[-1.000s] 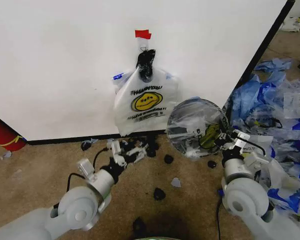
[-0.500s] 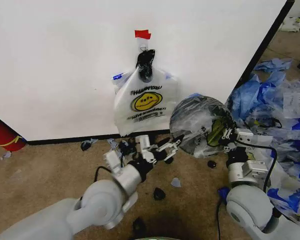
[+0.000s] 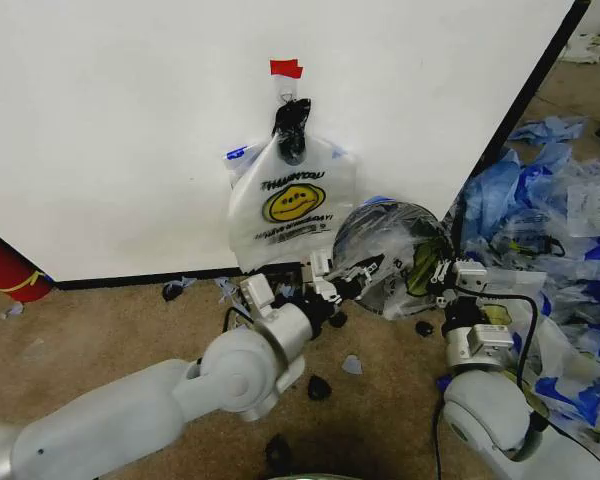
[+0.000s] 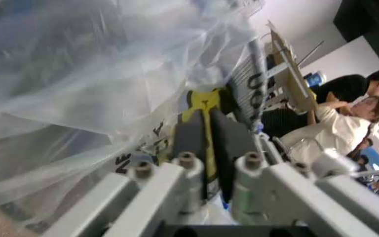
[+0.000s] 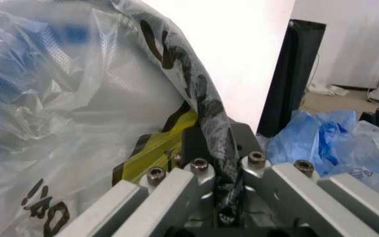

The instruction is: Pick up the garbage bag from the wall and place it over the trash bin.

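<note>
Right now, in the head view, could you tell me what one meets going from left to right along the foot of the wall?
Red cylinder → hanging garbage bag → left gripper → bag-covered trash bin → right gripper → heap of blue-and-white bags.

I read black "THANK YOU" print above the yellow smiley face on the garbage bag (image 3: 292, 205) hanging on the wall (image 3: 130, 130); the smaller black line under the face I cannot make out. On the bag stretched over the trash bin (image 3: 395, 255), the wrist views show black letter fragments, none legible to me as words.
</note>
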Controlling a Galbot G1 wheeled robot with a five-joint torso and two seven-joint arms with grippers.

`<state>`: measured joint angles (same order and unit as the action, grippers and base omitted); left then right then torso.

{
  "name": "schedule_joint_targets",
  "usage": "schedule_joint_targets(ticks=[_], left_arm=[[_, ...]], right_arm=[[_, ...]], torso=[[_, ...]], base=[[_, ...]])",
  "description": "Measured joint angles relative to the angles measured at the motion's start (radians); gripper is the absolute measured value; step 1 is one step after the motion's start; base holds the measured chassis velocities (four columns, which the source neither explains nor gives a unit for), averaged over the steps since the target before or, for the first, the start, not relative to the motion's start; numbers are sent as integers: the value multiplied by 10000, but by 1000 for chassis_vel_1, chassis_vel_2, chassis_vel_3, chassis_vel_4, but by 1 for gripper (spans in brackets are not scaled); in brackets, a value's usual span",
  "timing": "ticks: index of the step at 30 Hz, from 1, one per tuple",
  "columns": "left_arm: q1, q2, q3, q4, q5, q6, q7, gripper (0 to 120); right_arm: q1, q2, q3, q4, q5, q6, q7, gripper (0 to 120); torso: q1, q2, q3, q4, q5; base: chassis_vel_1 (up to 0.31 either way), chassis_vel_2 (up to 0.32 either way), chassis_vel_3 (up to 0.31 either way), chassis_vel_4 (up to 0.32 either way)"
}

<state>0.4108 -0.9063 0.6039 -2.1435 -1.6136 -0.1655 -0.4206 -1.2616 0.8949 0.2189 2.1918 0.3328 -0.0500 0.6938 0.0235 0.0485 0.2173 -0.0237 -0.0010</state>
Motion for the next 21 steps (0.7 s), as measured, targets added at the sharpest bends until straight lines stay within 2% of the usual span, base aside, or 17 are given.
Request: schedule_joint_targets(ticks=[7, 17, 21], left_arm=[[-441, -490, 493, 927, 299, -121, 17, 0], [-703, -882, 726, 1664, 689, -266, -173, 0], [-770, -1446, 796, 2064, 848, -304, -301, 0]], right_arm=[[-110, -45, 49, 262, 28, -9, -39, 0], [-389, -6, 116, 740, -32, -12, -69, 0], [-517, -27, 129, 897, -187, 6, -137, 0]], torso=[[0, 0, 0, 2, 1], [0, 0, 0, 3, 0], [0, 0, 0, 1, 1]], base=[[0, 0, 0, 0], [0, 0, 0, 0], [0, 0, 0, 0]])
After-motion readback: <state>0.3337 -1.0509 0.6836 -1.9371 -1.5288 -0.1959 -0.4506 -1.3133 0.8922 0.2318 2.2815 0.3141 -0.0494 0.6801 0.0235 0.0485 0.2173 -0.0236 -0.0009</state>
